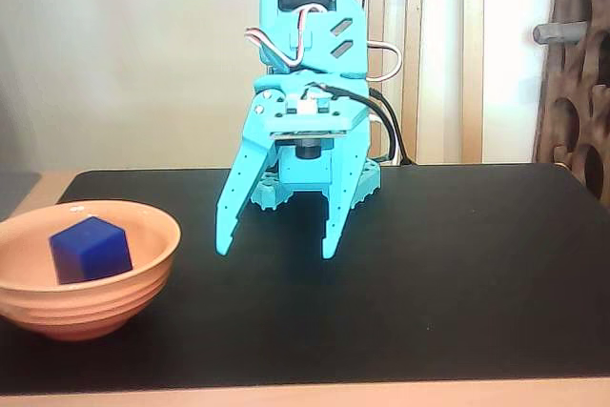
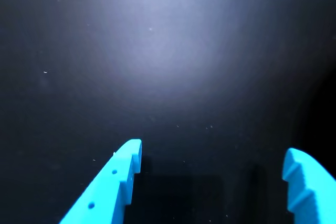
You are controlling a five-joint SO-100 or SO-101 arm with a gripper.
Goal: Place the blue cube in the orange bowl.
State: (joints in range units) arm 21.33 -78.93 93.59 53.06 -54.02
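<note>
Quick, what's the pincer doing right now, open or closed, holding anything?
Pincer: open, its fingers spread wide over the black mat, holding nothing. The blue cube sits in the orange bowl.

In the fixed view, the cube (image 1: 90,249) is sitting inside the bowl (image 1: 143,269) at the mat's (image 1: 457,274) left front edge. My gripper (image 1: 276,254) is hanging right of the bowl, apart, jaws spread over bare mat.
</note>
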